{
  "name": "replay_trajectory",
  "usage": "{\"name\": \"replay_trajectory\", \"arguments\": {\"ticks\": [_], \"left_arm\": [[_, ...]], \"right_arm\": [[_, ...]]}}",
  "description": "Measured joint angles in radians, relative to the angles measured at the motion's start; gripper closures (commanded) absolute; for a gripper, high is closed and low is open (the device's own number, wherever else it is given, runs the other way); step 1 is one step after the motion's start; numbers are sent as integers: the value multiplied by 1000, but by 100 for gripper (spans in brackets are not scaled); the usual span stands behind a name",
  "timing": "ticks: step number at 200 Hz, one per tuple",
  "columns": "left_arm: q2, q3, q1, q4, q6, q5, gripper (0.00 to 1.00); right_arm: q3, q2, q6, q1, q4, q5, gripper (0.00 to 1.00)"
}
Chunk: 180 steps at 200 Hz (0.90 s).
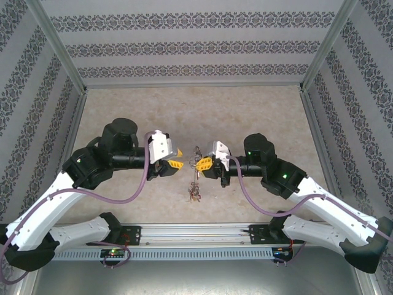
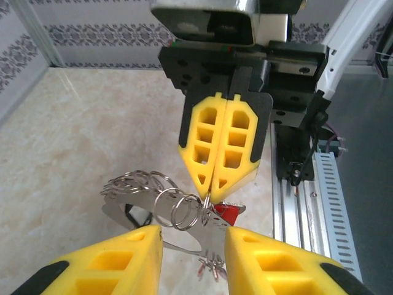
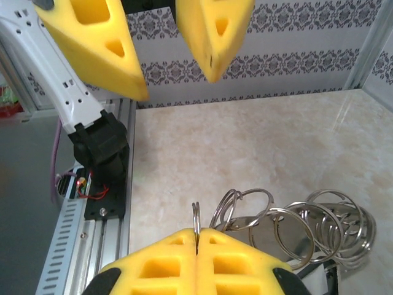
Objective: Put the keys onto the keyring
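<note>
The keyring [image 2: 116, 212], a flat grey metal loop, hangs in mid-air between my two grippers with several small split rings [image 2: 144, 183] strung on it. My right gripper [image 2: 210, 187] is shut on one small split ring [image 3: 196, 215]; a red tag [image 2: 226, 213] sits just beneath its tips. My left gripper [image 2: 191, 236] is open, its yellow fingers [image 2: 123, 264] standing short of the loop with a gap. From above, the left gripper [image 1: 174, 165] and right gripper [image 1: 204, 163] face each other tip to tip. More keys [image 1: 195, 193] dangle below the bundle.
The beige tabletop [image 1: 196, 117] stretches behind the arms, enclosed by patterned walls [image 1: 196, 49]. An aluminium rail [image 1: 196, 232] with the arm bases runs along the near edge. The right arm's base and wiring [image 3: 98, 178] stand beside the rail.
</note>
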Motion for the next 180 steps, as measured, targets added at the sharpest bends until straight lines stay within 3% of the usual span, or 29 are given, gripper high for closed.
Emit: {"name": "replay_trajectory", "arguments": {"ticks": [180], "left_arm": [[125, -4, -47, -2, 36, -2, 75]], "right_arm": [[43, 28, -44, 3, -46, 1, 100]]}}
